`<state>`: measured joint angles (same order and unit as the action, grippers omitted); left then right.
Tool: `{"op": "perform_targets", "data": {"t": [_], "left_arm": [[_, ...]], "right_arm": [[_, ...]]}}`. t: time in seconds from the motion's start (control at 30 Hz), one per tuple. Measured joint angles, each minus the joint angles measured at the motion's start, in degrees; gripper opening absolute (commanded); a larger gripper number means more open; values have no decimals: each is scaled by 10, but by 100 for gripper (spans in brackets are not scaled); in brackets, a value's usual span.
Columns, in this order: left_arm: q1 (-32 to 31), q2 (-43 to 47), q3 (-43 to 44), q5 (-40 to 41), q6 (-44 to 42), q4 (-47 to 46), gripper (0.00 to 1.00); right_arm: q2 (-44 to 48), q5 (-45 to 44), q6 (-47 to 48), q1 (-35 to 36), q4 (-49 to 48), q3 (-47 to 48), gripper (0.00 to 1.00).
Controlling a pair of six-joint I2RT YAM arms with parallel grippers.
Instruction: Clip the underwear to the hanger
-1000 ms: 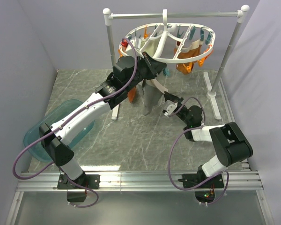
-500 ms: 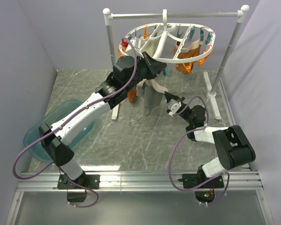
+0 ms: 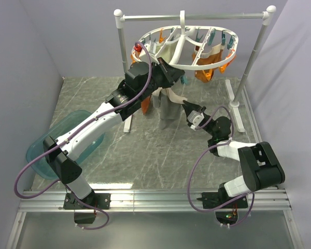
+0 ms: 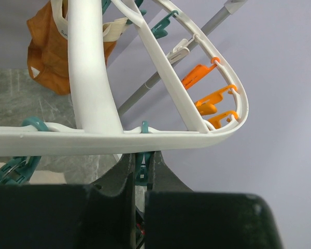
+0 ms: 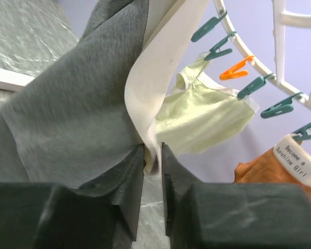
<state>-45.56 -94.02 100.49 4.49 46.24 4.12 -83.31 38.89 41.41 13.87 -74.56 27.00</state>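
- Now the right gripper (image 5: 152, 156) has its jaws clamped on the cream edge band of the underwear (image 5: 67, 104). The garment's grey panel spreads left of the fingers and above them.
- The left gripper (image 4: 141, 175) sits just under the white rim of the hanger (image 4: 88, 78). Its jaws are pinched on a teal peg (image 4: 141, 155) that hangs from that rim.
- Beyond the right pincer, up and to its right, a pale green garment (image 5: 202, 114) and a rust-orange garment (image 5: 269, 174) hang from pegs.
- From above, the underwear hangs between the two pincers, just below the left one and beside the right one's tip.
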Motion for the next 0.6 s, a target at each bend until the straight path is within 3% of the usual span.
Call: {"op": "perform_targets", "data": {"t": [0.03, 0.07, 0.1, 0.4, 0.53, 0.6], "left_arm": [[0, 0, 0, 0, 0, 0, 0], [0, 0, 0, -1, 0, 0, 0], [0, 0, 0, -1, 0, 0, 0], [1, 0, 0, -2, 0, 0, 0], [2, 0, -2, -3, 0, -2, 0], [2, 0, -3, -4, 0, -1, 0]], "right_arm": [[0, 3, 1, 0, 0, 0, 28], [1, 6, 3, -1, 0, 0, 8], [2, 9, 3, -2, 0, 0, 0], [12, 34, 9, -10, 0, 10, 0], [19, 43, -4, -11, 1, 11, 42], [31, 55, -10, -12, 0, 6, 50]]}}
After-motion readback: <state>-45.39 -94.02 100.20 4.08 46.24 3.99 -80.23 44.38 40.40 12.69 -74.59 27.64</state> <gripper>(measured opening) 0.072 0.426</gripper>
